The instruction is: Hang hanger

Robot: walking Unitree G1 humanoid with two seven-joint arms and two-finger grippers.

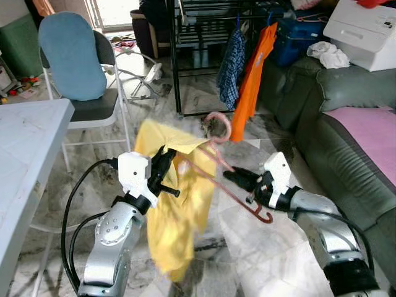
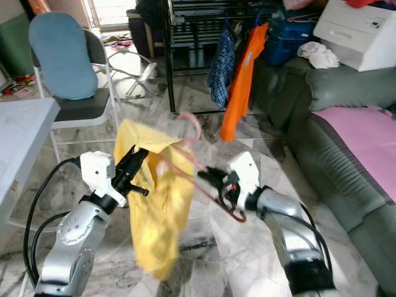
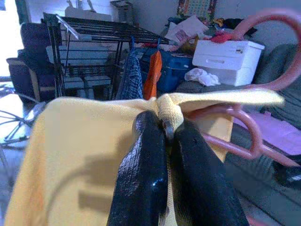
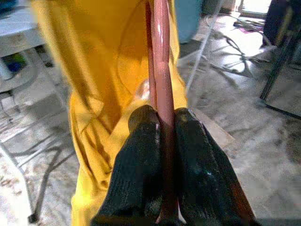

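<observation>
Two silver arms reach forward over a marble floor, the left gripper pinched tight on a fold of a yellow shirt and the right gripper clamped on the arm of a pink hanger. The shirt hangs down from the left fingers, its collar bunched between them, while the hanger runs from the right fingers up across the cloth to its hook just above and between the two grippers. The hanger looks only partly threaded into the shirt, so dressing it seems unfinished. Well ahead of both grippers stands a black rack, where a plaid shirt and an orange garment already hang; carrying the hanger there and hooking it on remains to be done. A sofa lies beyond the right gripper, a chair beyond the left.
</observation>
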